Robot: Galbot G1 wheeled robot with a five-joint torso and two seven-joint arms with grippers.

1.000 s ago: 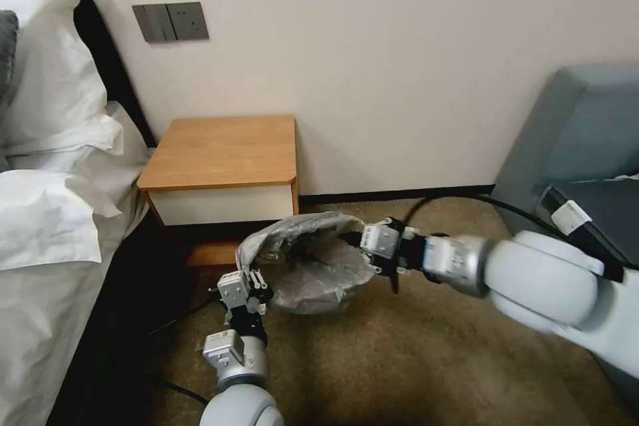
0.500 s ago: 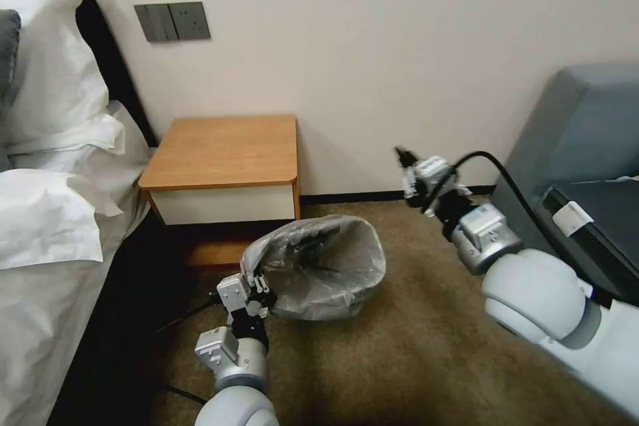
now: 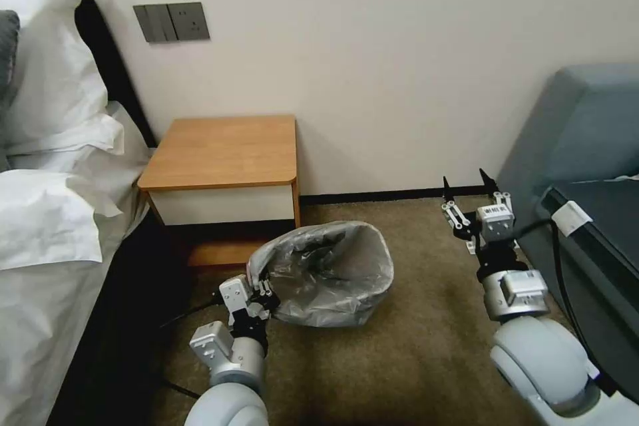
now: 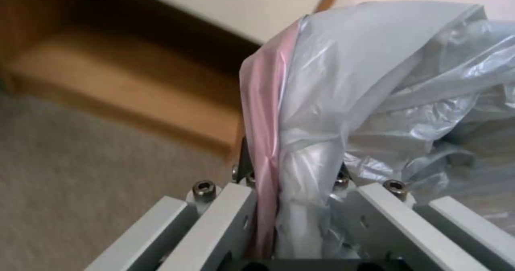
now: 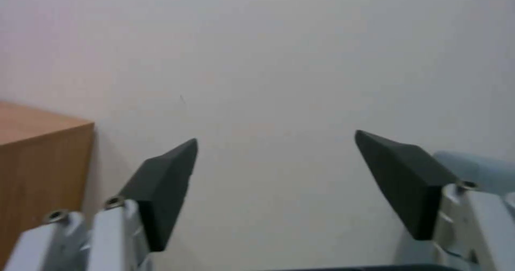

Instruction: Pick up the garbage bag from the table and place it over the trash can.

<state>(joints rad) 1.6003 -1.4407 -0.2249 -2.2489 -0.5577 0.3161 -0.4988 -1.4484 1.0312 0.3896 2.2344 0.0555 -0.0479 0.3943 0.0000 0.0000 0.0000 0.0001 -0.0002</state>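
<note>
The garbage bag's (image 3: pixel 326 266) pink edge is pinched by the left claw (image 3: pixel 261 287) at the trash can's (image 3: pixel 333 316) near rim; the right claw (image 3: pixel 471 188) is held spread over open carpet (image 3: pixel 413 346)

Both arms are pale grey-white with big rounded, glossy joint shells and brushed silver cylindrical wrist sections carrying small boxy silver modules. The left gripper (image 3: pixel 261 284) has light grey flat metal finger links fastened with dark hex-socket screws on a black base. The right gripper (image 3: pixel 470 190) has the same grey links, tipped with black, wedge-shaped pointed pads (image 5: pixel 163 186), and a white body with a small dark label. A black cable runs along the right arm.
</note>
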